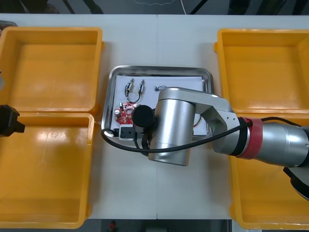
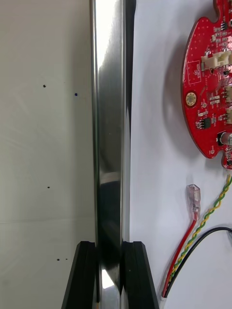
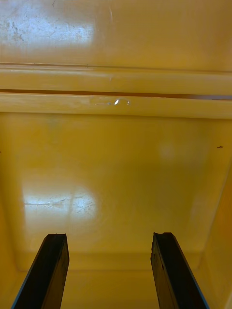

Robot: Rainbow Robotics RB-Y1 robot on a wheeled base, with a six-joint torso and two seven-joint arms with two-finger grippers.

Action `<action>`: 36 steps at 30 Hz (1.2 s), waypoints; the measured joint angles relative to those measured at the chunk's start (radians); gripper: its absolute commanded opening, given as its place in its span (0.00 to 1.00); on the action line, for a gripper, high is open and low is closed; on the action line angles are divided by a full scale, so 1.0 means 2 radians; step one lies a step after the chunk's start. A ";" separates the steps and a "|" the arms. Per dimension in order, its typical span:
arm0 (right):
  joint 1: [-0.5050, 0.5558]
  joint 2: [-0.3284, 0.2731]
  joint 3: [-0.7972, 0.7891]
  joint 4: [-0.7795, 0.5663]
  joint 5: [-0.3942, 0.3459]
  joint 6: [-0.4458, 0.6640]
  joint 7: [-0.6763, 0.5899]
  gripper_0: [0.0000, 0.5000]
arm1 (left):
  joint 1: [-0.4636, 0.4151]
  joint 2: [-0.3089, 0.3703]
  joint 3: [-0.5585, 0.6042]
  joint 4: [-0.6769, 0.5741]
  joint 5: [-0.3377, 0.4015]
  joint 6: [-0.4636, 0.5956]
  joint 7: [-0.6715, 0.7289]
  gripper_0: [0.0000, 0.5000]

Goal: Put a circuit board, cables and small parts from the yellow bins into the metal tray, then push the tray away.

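Note:
My right gripper (image 2: 110, 246) is shut on the near rim of the metal tray (image 2: 110, 120), one finger on each side of the shiny edge. Inside the tray, on its white lining, lie a round red circuit board (image 2: 210, 87), a red and yellow cable (image 2: 203, 219) and a black cable (image 2: 205, 239). In the front view the tray (image 1: 159, 70) sits mid-table, its near part under my right wrist (image 1: 169, 128). The circuit board (image 1: 126, 112) and small metal parts (image 1: 135, 88) show there. My left gripper (image 3: 108, 236) hangs open over a yellow bin (image 3: 116, 169).
Two yellow bins stand on the left (image 1: 50, 67) (image 1: 43, 169) and two on the right (image 1: 263, 67) (image 1: 270, 193); all look bare inside. Beyond the tray, bare table (image 1: 159, 38) runs to the far edge. The left arm (image 1: 9, 121) sits at the left edge.

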 measured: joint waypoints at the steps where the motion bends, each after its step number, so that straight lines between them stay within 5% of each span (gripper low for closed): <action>1: -0.002 0.000 0.000 0.001 0.000 0.000 0.000 0.00 | 0.000 0.000 0.000 0.000 0.000 0.000 0.000 1.00; 36: -0.083 0.007 0.001 0.111 -0.015 -0.077 0.060 0.00 | 0.000 0.000 0.000 0.000 0.000 0.000 0.000 1.00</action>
